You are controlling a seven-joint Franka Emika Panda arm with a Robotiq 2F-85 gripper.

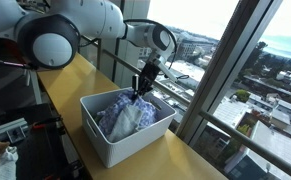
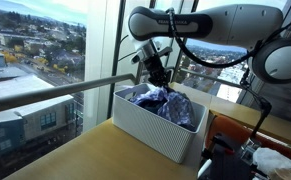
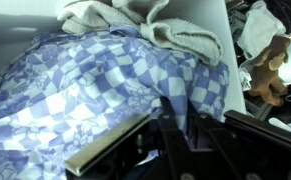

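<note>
Window-side wooden counter (image 1: 73,78), city beyond: we found the gripper (image 1: 141,92) down inside a white bin (image 1: 105,142), its tips pressed into the blue checked cloth (image 3: 85,90), its jaws nearly closed. That cloth lay heaped in the bin, walls containing it, a beige towel (image 3: 175,30) bunched beside. We read no labels.

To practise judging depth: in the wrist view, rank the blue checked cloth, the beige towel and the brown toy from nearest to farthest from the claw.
1. Blue checked cloth: right at the claw.
2. Beige towel: behind the cloth, at the top.
3. Brown toy: farthest, past the white wall, right edge.
</note>
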